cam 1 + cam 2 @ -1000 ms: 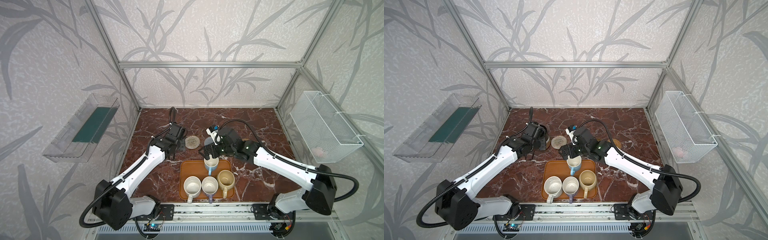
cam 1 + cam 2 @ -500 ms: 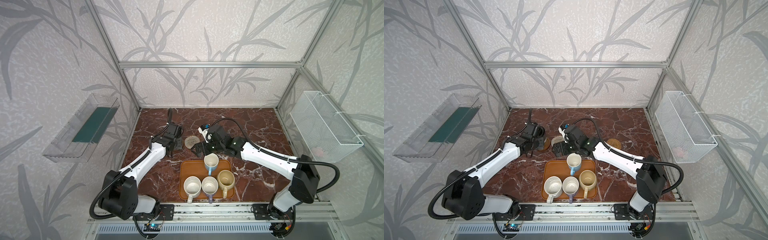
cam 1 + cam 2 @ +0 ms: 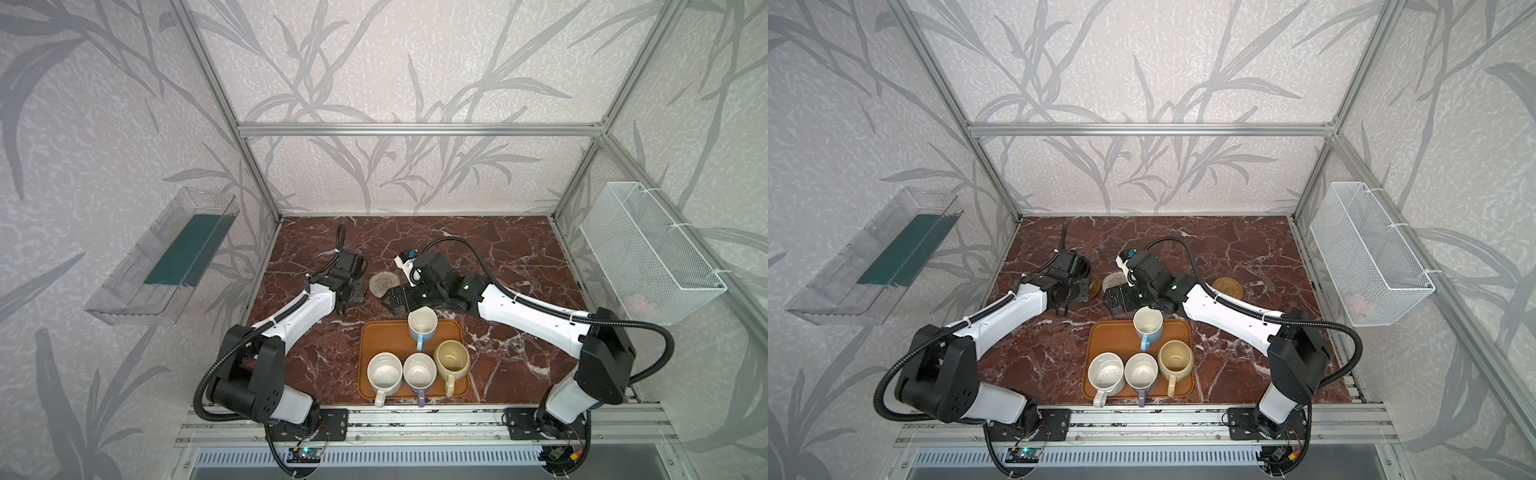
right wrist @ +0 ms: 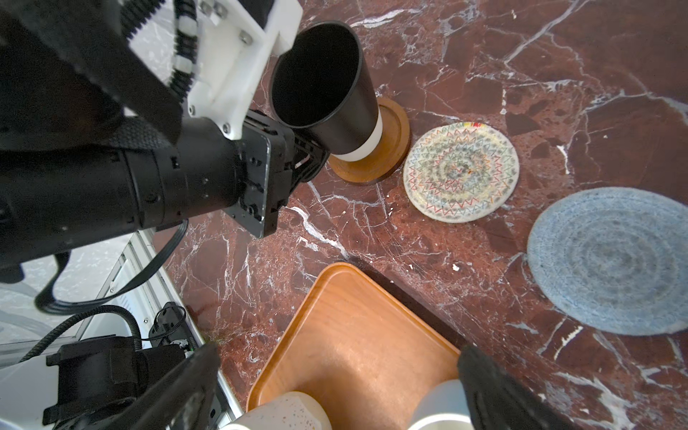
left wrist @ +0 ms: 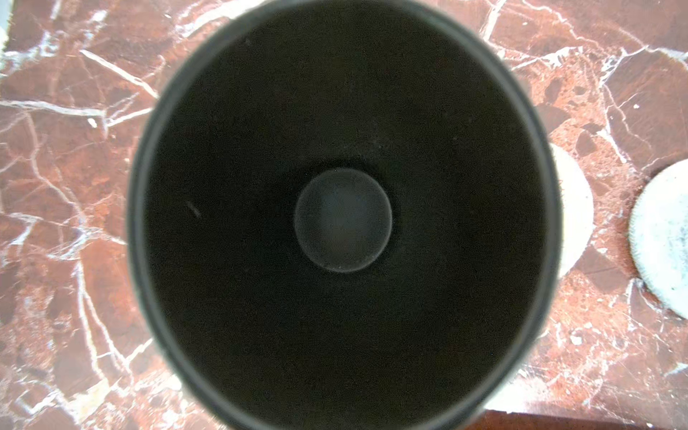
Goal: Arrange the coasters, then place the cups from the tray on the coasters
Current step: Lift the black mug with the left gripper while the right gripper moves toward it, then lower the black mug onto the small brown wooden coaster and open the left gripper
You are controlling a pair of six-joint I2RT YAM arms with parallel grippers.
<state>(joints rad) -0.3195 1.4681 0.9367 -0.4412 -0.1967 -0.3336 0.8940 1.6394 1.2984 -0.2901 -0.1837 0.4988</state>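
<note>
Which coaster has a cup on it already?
The wooden coaster under the black cup. The cream coaster and blue-grey coaster lie bare.

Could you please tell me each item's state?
black mug, upright on wooden coaster
left end effector, shut on black mug
right end effector, open
light blue mug, upright on tray
speckled mug, upright
lavender mug, upright
beige mug, upright
cream coaster, bare
blue-grey coaster, bare

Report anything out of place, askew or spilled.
Nothing stands out: the black ceramic mug sits on the round brown wooden coaster, the other four mugs stand upright on the orange-brown rectangular tray; no spills.
</note>
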